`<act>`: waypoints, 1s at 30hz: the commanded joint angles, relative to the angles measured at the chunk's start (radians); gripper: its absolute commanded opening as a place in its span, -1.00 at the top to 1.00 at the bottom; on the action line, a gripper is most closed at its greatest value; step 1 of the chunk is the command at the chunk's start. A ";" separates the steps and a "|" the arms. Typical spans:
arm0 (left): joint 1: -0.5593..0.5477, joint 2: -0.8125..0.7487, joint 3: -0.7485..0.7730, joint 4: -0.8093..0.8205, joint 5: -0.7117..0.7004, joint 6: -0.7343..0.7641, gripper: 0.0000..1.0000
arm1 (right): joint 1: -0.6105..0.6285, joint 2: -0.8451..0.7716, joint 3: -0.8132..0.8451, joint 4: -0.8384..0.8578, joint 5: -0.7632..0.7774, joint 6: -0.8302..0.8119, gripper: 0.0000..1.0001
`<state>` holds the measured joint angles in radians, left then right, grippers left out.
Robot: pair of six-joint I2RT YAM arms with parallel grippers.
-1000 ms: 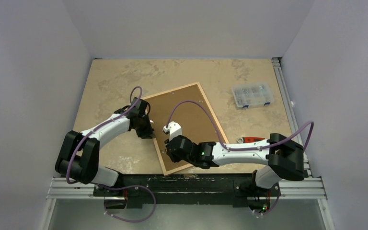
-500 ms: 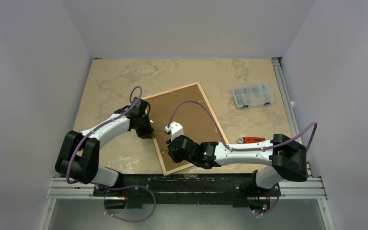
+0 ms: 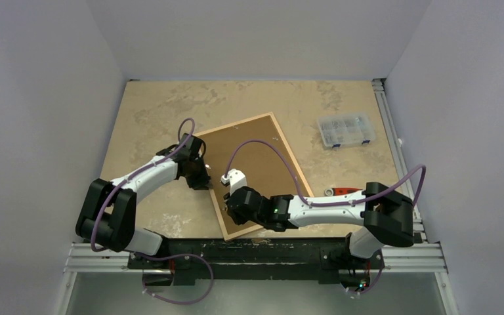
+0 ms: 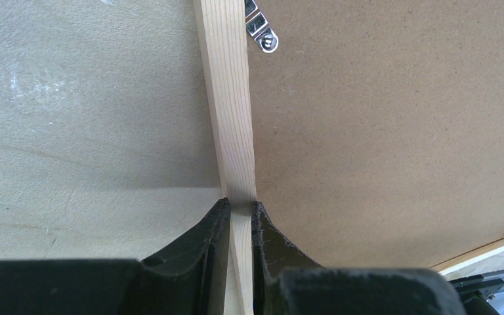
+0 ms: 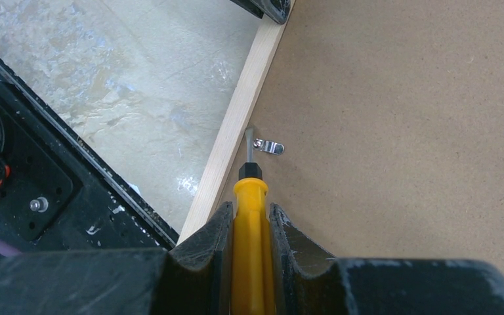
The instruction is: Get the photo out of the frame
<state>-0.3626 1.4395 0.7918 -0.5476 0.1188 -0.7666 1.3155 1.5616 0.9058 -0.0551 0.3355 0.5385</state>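
Frame [image 4: 231, 118] lies face down on the table, skewed, brown backing board [image 5: 400, 131] up. I can't see the photo; I take it to be under the board, inside the frame.

Left gripper [image 4: 239, 207]: jaws nearly closed, pinching the frame's left rail about midway along. Left arm reaches forward with elbow bent, wrist low and pointing along the rail.

Right gripper [image 5: 249, 213]: narrowed onto a yellow-handled screwdriver [image 5: 249, 193], clamped round the handle. Right arm lies stretched across the frame's near end, wrist over its near-left part. The blade tip sits at a small metal tab [image 5: 270, 147] just inside the left rail. A second tab [image 4: 262, 36] shows farther up that rail.

Handling, my judgement: the frame looks light and stiff, thin rails, likely to skate on the smooth table, so the rail pinch is the right hold. The photo should be a thin sheet, easy to crease; I'd take it by an edge once the board is off.
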 commanded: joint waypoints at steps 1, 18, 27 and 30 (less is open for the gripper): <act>-0.013 0.013 -0.007 0.010 0.031 0.000 0.81 | 0.007 0.011 0.048 -0.077 0.056 0.010 1.00; 0.031 -0.041 0.069 0.010 0.137 0.001 0.42 | 0.004 -0.017 0.112 -0.032 0.036 -0.063 1.00; 0.171 -0.038 0.218 -0.094 0.205 0.061 -0.03 | -0.103 -0.004 0.165 -0.037 0.002 -0.078 1.00; 0.228 0.018 0.262 -0.082 0.247 0.053 -0.16 | -0.177 0.017 0.165 0.000 -0.076 -0.067 1.00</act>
<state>-0.1947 1.4181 0.9855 -0.6212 0.2962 -0.7361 1.2160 1.5646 1.0451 -0.1074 0.3397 0.4770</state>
